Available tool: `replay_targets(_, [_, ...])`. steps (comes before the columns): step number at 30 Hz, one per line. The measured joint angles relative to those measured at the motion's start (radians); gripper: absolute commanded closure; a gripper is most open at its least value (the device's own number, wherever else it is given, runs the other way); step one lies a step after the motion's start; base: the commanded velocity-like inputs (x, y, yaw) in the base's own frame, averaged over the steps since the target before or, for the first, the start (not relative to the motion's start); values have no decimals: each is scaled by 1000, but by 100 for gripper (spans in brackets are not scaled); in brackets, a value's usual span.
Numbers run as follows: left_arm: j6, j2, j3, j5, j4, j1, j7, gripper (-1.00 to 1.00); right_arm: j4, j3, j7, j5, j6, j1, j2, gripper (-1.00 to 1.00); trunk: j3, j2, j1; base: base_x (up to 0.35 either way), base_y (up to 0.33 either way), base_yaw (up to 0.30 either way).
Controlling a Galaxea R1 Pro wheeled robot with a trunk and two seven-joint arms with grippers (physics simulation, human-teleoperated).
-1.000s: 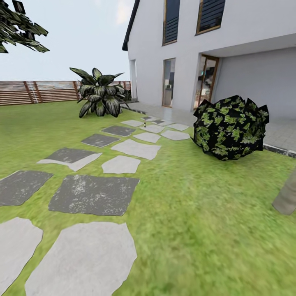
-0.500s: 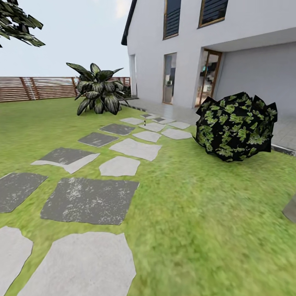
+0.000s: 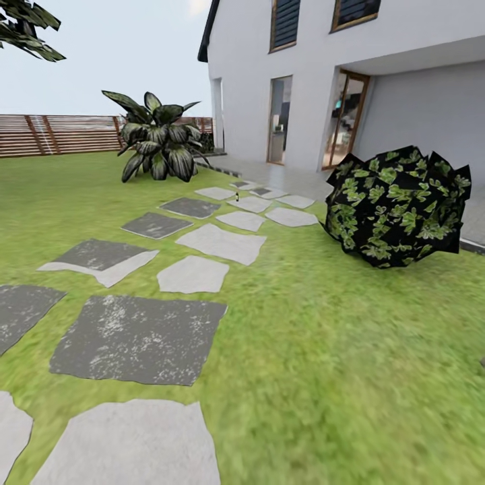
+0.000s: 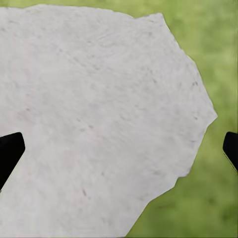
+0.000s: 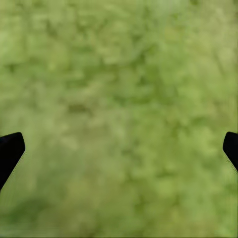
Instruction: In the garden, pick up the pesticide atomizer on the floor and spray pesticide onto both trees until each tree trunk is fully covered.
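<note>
Driving across the lawn (image 3: 350, 350) toward the house (image 3: 404, 74) is the step in hand, judged from the scene: no arm is over any task item.

Landmark: stone path (image 3: 141, 330), running from the near foreground up to the house.

- Atomizer (image 3: 237, 197): prob. the small dark upright item on a far slab of the path, near the patio. Too small to confirm.
- Fence (image 3: 54, 133): far side of the lawn, left of the path.
- Broad-leaf plant (image 3: 156, 138): left of the path's far end.
- Dark bush (image 3: 397, 205): right of the path, just before the patio.
- Tree trunks: none identifiable here.

Tool state:
- Left gripper (image 4: 119, 151): fingers apart, nothing between them; pale slab (image 4: 94, 119) beneath, grass beside it.
- Right gripper (image 5: 119, 151): fingers apart, empty; grass (image 5: 119, 99) beneath.

Procedure (advice):
1. Keep the path centred and follow it; it leads to the suspected atomizer.
2. Pass left of the bush w/ margin for the base and right arm.
3. Stop short of the item so it sits within reach, not under the base.
4. Leave both jaws wide until one wrist cam shows the item between its fingers.
5. Confirm ID before descent; approx. shape alone is insufficient at this range.
</note>
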Motion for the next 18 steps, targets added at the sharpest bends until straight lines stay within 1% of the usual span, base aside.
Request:
replay_targets(11, [0,0,0,0,0,0,0,-100,0,0,0,0,0,0,0,-100,-12,0,0,340,4,0])
replay_targets(18, [0,0,1,0,0,0,0,-100,0,0,0,0,0,0,0,-100,-13,0,0,340,66,0])
